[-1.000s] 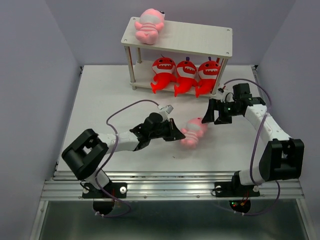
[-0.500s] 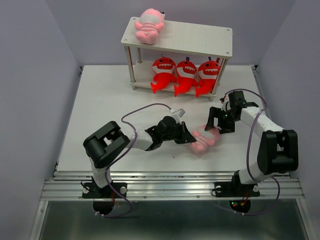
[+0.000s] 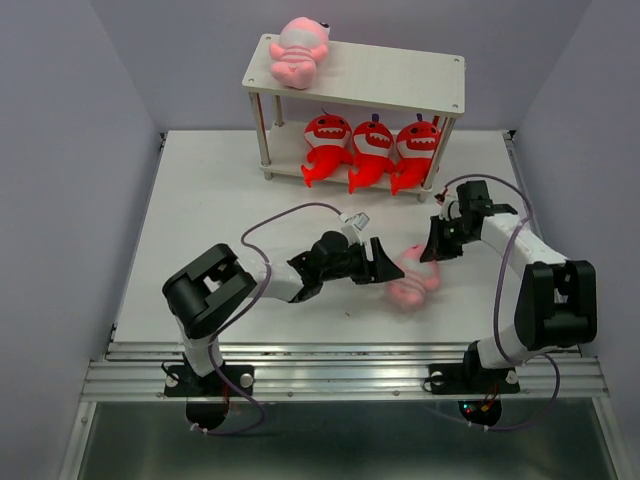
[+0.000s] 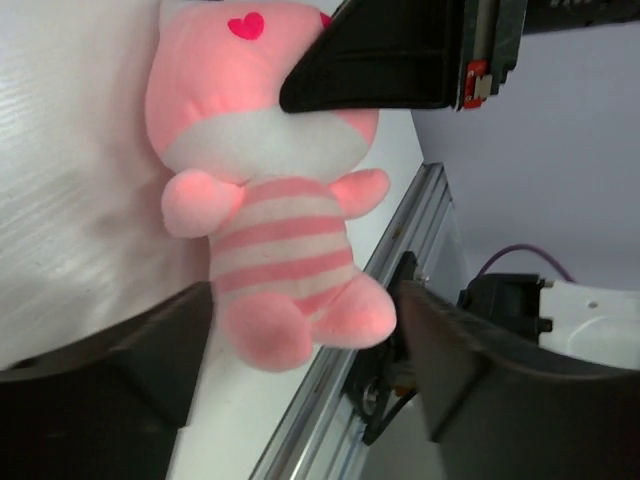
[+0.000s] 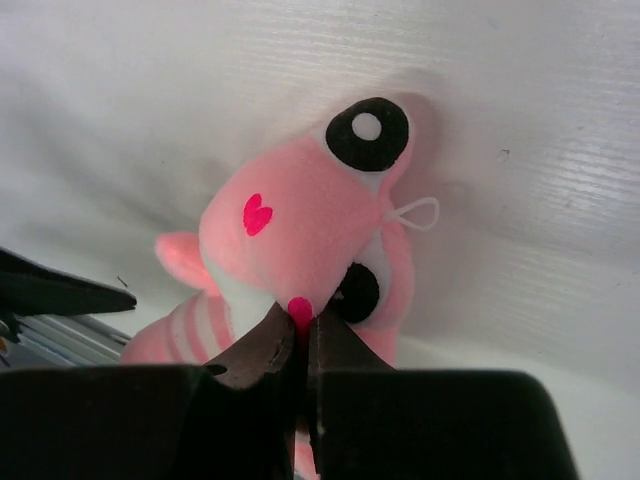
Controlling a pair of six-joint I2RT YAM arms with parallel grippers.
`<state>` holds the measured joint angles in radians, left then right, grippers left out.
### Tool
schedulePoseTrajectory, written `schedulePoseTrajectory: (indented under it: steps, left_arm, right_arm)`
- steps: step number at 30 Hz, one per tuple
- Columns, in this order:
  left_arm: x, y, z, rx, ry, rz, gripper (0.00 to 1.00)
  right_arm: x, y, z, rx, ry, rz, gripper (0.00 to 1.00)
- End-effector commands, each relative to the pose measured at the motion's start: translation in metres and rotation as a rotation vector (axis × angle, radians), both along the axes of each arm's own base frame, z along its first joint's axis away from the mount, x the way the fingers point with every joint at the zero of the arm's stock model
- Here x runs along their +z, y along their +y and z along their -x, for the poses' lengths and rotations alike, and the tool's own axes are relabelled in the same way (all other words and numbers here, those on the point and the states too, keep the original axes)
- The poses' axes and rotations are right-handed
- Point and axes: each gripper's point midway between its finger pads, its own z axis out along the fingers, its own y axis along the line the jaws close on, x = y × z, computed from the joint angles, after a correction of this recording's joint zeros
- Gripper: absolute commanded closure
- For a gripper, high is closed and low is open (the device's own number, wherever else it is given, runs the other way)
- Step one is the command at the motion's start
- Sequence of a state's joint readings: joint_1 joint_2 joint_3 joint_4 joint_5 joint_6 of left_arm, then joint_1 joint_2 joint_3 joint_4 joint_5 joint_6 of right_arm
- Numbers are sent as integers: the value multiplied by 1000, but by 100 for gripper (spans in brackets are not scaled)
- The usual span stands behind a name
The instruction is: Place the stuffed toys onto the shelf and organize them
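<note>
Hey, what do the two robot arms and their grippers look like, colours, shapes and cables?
The left arm and right arm have chunky black joints joined by white links. A thin purple cable loops along each. The left gripper and right gripper are black, with flat tapering fingers.

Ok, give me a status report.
Left tool open, facing pale pink striped plush toy. Right tool shut on its face. Whitish wood shelf route unobstructed.

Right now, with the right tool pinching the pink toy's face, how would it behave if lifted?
Probably floppy: the pink toy looks soft plush, so its striped body would dangle under the right tool. Likely light, and fuzzy fabric rarely slips.
</note>
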<state>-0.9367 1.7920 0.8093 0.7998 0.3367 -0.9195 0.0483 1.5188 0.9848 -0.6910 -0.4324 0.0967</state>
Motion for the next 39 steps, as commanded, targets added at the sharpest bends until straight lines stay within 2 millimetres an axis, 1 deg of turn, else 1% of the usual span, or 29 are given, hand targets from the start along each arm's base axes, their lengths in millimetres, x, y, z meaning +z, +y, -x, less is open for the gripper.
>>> schedulePoseTrajectory:
  steps: [1,2,3,4,5,6,7,8,9,10,11,13,15,17,18,19,23,24,25,27,28,29,31,32,33,35,37,38,39]
  left_arm:
    - [52,6,7,-23,-158,101,6]
    - [65,11,10,-26,-190,118,1]
    - [66,15,12,-32,-216,107,1]
    - [79,19,15,-35,-243,123,1]
    - [76,23,18,-42,-243,102,1]
    - [78,25,20,-45,-249,97,1]
    - [74,30,22,-46,-247,82,1]
    - [82,34,26,-47,-259,90,1]
    - [79,39,29,-45,-255,85,1]
    - [88,42,33,-42,-265,102,1]
    - [89,43,36,-39,-255,107,1]
    - [93,45,40,-34,-255,119,1]
    - [106,42,45,-23,-265,147,1]
    - [115,39,45,-10,-275,162,1]
    - [119,35,49,-13,-275,171,1]
    - [126,32,49,-6,-282,183,1]
    - [130,21,44,27,-274,188,1]
    - [132,18,45,25,-272,191,1]
    - [139,14,44,25,-278,205,1]
    - [139,7,44,24,-270,204,1]
    - [145,4,44,24,-274,216,1]
    - [141,1,42,29,-260,210,1]
    - [143,-3,39,39,-253,212,1]
    - [135,-5,35,53,-239,193,1]
    - [137,-7,34,60,-231,196,1]
    - [128,-9,26,89,-214,162,2]
    - [123,-11,20,114,-205,139,7]
    - [125,-12,18,124,-208,141,9]
    - [124,-12,17,129,-204,132,16]
  right_arm:
    - [36,-7,-14,99,-200,2,99]
    - [53,-2,-12,143,-267,-47,99]
    - [61,-9,-13,131,-298,-74,99]
    - [72,-10,-13,151,-344,-95,99]
    - [85,-4,-10,176,-382,-153,99]
    - [100,-5,-10,181,-437,-166,99]
    - [108,-10,-11,170,-465,-172,99]
    - [121,-9,-12,181,-503,-194,99]
    - [131,-10,-12,184,-539,-199,99]
    - [138,-11,-12,183,-559,-206,99]
    - [149,-11,-13,187,-585,-226,99]
    - [160,-9,-11,191,-610,-250,99]
    - [171,-2,-9,206,-624,-298,99]
    - [179,1,-6,198,-628,-342,99]
    - [183,2,-6,201,-639,-351,99]
    - [186,3,-6,201,-641,-363,99]
    - [199,7,-3,204,-660,-391,99]
    - [200,7,-2,203,-663,-393,99]
    - [201,8,-1,204,-665,-395,99]
    - [201,9,1,205,-666,-399,99]
    - [202,9,2,207,-668,-402,99]
    - [200,10,3,210,-666,-408,99]
    - [200,11,6,217,-676,-411,99]
    - [200,11,6,219,-677,-412,99]
    - [201,12,8,224,-688,-412,99]
    - [202,13,10,229,-694,-415,99]
    - [205,14,13,215,-685,-430,99]
    - [206,14,14,215,-687,-430,99]
    - [207,15,14,218,-692,-430,99]
